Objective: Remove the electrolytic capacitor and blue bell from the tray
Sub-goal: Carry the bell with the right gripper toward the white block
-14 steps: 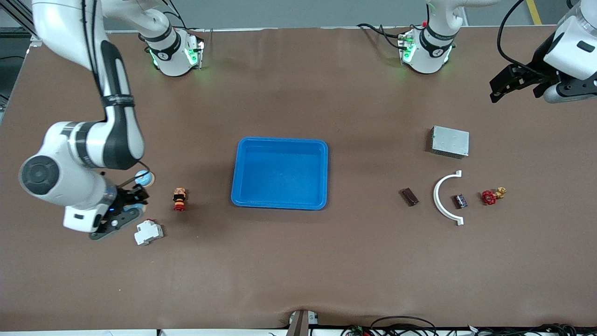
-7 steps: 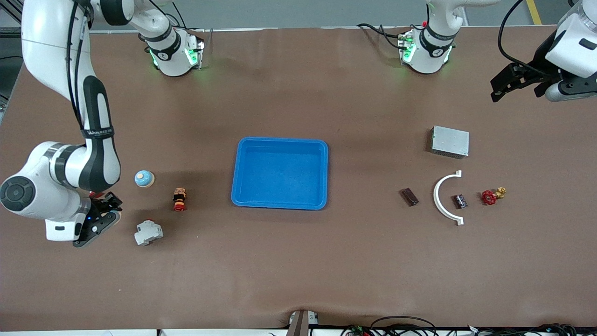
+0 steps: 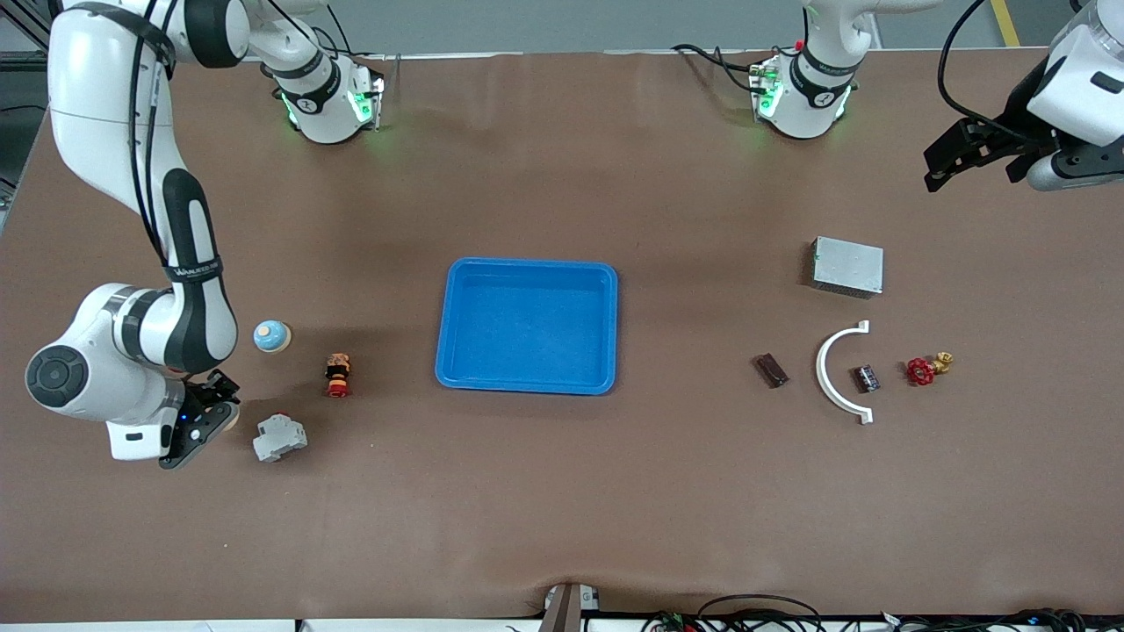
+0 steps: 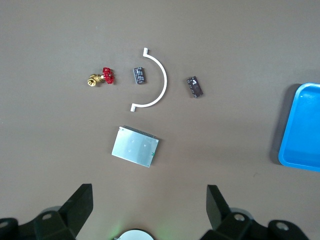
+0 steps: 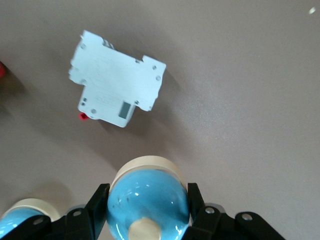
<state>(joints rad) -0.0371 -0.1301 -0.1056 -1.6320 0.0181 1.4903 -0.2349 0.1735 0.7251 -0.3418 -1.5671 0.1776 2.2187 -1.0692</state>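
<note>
**Right pincer grips a bell; left arm waits with the capacitor untouched**

The right pincer point(image 3: 213, 411) hangs low over the desk point(image 3: 562, 491) at the right arm's end, just beside the white circuit breaker point(image 3: 280, 438). From the front only a cream sliver shows at its fingertips. The right wrist view settles it: the fingers are clamped on either side of a blue held bell point(image 5: 147, 197) with a cream rim and knob. That view also catches a second bell point(image 5: 20, 217) at its edge. The front view shows this one standing on the desk, farther from the camera than the breaker and near a red-and-orange button point(image 3: 338, 375).

The left pincer point(image 3: 938, 168) waits, jaws wide and empty, high over the left arm's end of the desk. Its wrist view looks down on the capacitor point(image 4: 140, 76) (a small dark striped cylinder). The capacitor lies inside the curve of a white arc point(image 4: 161, 82), between a red valve point(image 4: 101, 78) and a dark block point(image 4: 195, 86), with a silver box point(image 4: 135, 146) near them. The blue tray point(image 3: 527, 263) sits mid-desk with nothing in it.
</note>
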